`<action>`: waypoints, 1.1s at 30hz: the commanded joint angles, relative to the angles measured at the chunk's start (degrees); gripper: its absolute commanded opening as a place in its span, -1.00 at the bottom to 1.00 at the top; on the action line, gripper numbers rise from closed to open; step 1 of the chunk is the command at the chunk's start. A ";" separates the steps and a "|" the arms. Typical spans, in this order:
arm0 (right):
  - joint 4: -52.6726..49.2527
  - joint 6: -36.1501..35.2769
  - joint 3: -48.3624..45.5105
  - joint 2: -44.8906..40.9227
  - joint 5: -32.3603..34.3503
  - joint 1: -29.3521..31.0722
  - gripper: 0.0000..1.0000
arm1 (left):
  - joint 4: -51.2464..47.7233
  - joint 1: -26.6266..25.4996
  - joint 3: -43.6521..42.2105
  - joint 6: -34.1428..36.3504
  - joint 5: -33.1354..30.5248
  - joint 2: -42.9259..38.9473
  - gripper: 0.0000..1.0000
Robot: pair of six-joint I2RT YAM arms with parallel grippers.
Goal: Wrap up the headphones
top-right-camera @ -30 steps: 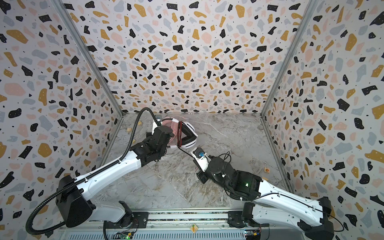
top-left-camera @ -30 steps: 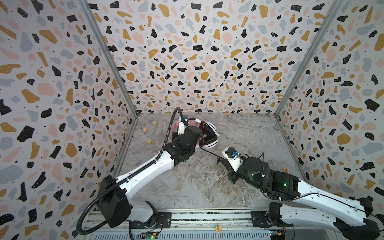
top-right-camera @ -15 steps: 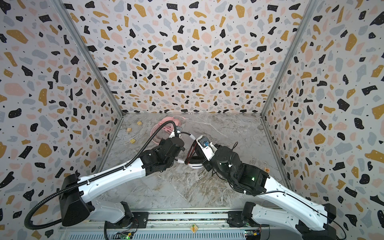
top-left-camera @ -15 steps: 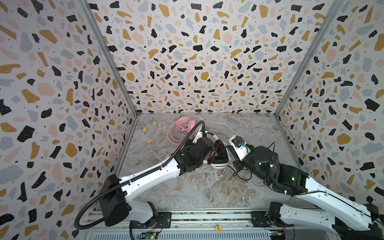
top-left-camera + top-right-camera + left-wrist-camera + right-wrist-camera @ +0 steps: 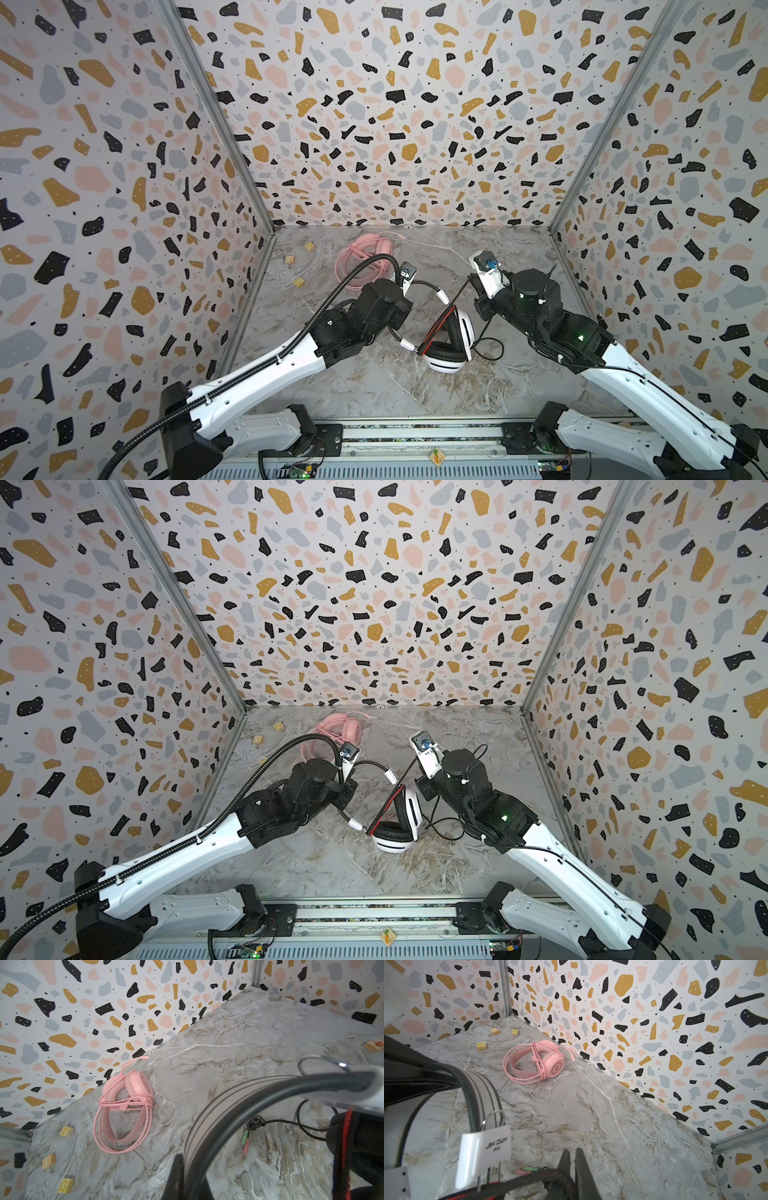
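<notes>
Centrally, white-and-black headphones [image 5: 463,332], black cushions [image 5: 442,354], loose black cord [image 5: 257,1122].

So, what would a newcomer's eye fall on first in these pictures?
Most likely the white-and-black headset in the middle of the table, with the left gripper shut on its headband and the right gripper pinching its cord. Next, the pink headset near the back wall, its cord already wound around it.
</notes>
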 commanded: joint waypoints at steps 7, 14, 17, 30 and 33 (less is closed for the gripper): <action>5.49 2.89 -2.05 -0.51 -5.52 -4.32 -0.79 | 1.02 -0.24 1.56 -1.46 10.63 -3.84 -1.00; 7.92 5.97 -6.13 -0.87 -10.35 -7.11 -0.76 | 4.10 -0.16 1.38 -4.45 12.87 -7.62 -1.00; 9.32 7.53 -7.66 -0.69 -13.28 -8.26 -0.73 | 4.35 -0.17 2.09 -5.44 15.04 -8.15 -1.00; 23.17 15.07 -18.06 1.24 -29.00 -13.64 -0.72 | 5.47 -0.17 8.27 -9.40 23.56 -8.73 -1.00; 27.34 16.60 -20.88 1.67 -30.69 -14.44 -0.73 | 5.61 -0.14 9.30 -10.28 25.05 -8.36 -1.00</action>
